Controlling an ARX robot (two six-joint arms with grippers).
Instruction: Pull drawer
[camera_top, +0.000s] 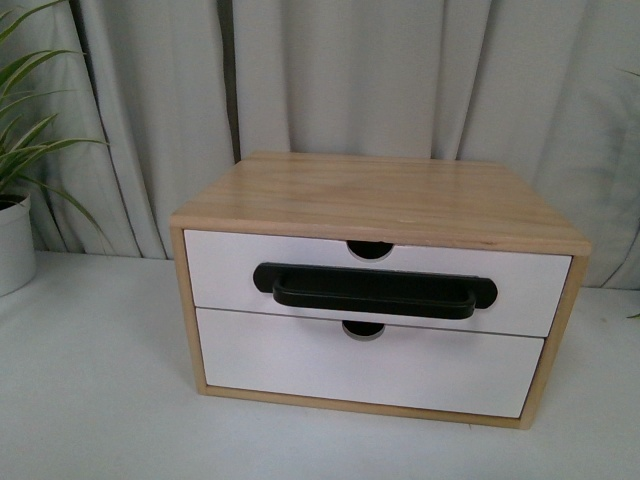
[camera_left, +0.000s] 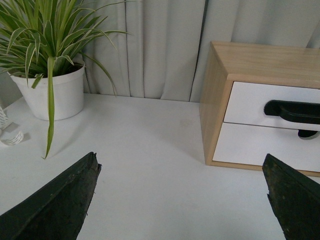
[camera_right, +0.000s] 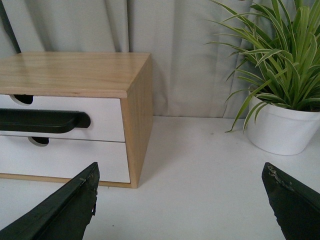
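Note:
A small wooden cabinet (camera_top: 380, 195) stands on the white table. Its upper drawer (camera_top: 225, 270) has a white front, a wide black bar handle (camera_top: 375, 292) and a semicircular notch (camera_top: 370, 249) in its upper edge; it sits flush and closed. In the left wrist view the drawer (camera_left: 250, 102) and handle (camera_left: 292, 111) show off to one side, well beyond my open left gripper (camera_left: 182, 200). My open right gripper (camera_right: 180, 200) hangs over bare table, with the drawer (camera_right: 102, 117) and handle (camera_right: 42, 121) some way ahead. Neither gripper appears in the front view.
Below the handled drawer sits a plain white drawer front (camera_top: 370, 365) with only a notch. A potted plant in a white pot (camera_left: 52, 92) stands left of the cabinet, another (camera_right: 280, 127) right of it. Grey curtains (camera_top: 350, 70) hang behind.

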